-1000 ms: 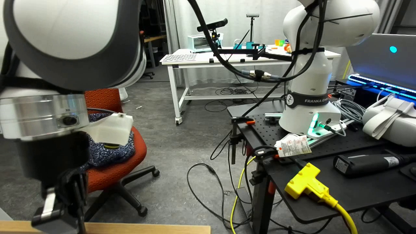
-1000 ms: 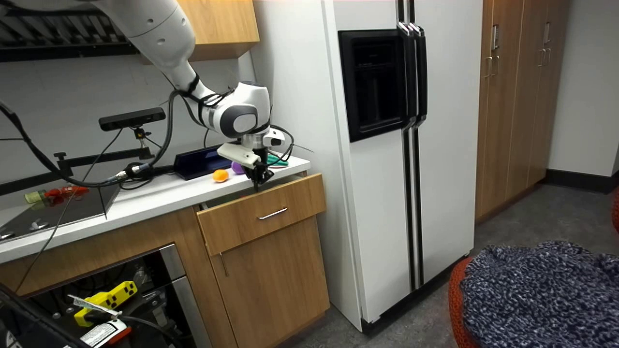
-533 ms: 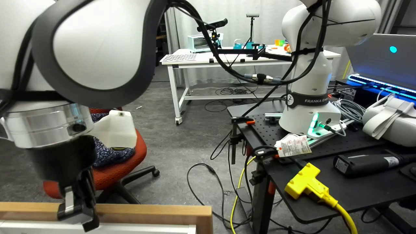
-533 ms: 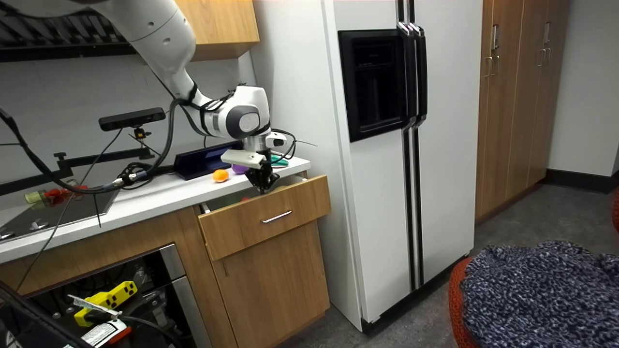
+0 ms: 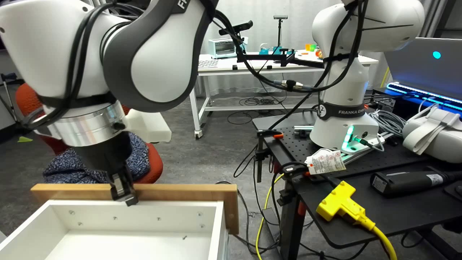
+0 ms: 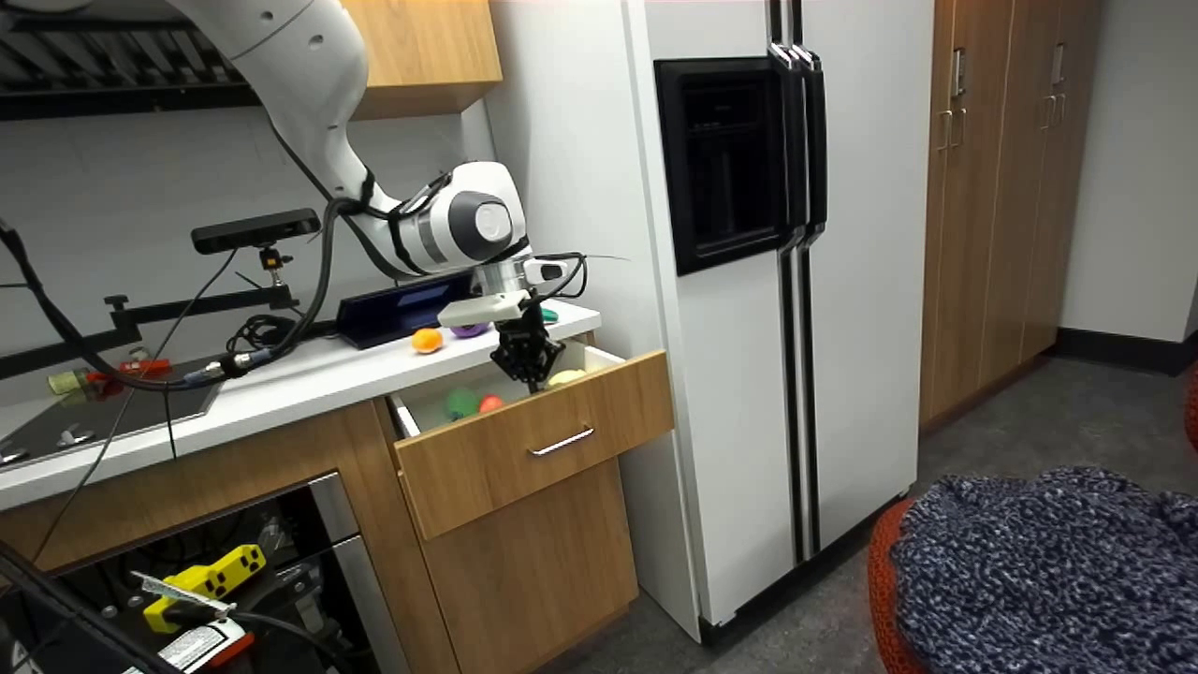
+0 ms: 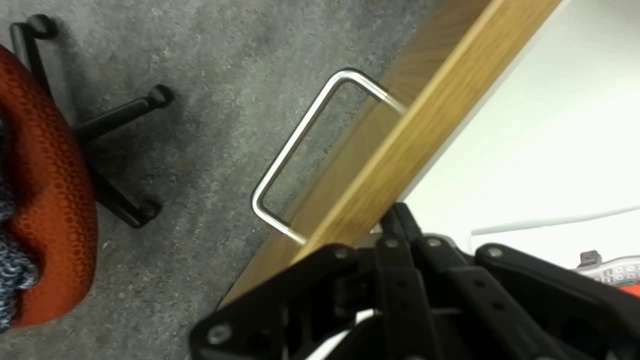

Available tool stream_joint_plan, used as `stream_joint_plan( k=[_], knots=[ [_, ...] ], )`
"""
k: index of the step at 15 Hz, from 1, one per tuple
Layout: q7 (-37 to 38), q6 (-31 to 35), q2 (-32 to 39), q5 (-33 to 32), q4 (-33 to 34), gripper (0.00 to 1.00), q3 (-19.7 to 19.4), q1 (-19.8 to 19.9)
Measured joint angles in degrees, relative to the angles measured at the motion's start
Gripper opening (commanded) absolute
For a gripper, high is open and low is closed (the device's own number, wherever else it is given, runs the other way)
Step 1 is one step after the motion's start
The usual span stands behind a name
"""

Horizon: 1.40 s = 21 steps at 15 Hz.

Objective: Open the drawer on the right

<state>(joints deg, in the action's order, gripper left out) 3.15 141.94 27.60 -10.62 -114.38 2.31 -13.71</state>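
The drawer stands partly pulled out under the counter. Its wooden front board (image 5: pixel 184 192) and white inside walls show in an exterior view; its front with a metal handle also shows in an exterior view (image 6: pixel 487 468) and in the wrist view (image 7: pixel 425 130). My gripper (image 5: pixel 130 200) points down at the inner side of the front board, fingertips at the rim. In an exterior view the gripper (image 6: pixel 533 382) reaches into the drawer opening. In the wrist view its two fingertips (image 7: pixel 400 212) are together with nothing between them, against the board's inner edge. The handle (image 7: pixel 295 145) is apart from the fingers.
Green (image 6: pixel 461 403) and red (image 6: pixel 490 403) round items lie in the drawer. An orange item (image 6: pixel 427 340) and a dark blue box (image 6: pixel 402 309) stand on the white counter (image 6: pixel 328 379). The white fridge (image 6: pixel 599 234) is beside the drawer. A red chair (image 5: pixel 155 166) stands beyond its front.
The drawer has slid farther out, showing more of its inside and the items in it. My gripper has moved outward from the counter along with the front board, staying shut.
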Motion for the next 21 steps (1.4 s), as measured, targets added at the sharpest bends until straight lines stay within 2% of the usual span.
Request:
stream_joint_plan(
  k=[6,13,17,21],
  knots=[
    [2.85,0.39,-6.8,-3.44,-9.26,0.0,-4.83,1.64],
    [6.21,0.52,-17.08,-10.04,-21.76,0.0,-9.84,6.79],
    [6.73,0.49,-24.0,-10.59,-26.41,0.0,-10.06,9.76],
    [7.62,0.35,-32.04,-10.59,-27.06,0.0,-8.55,10.84]
  ],
)
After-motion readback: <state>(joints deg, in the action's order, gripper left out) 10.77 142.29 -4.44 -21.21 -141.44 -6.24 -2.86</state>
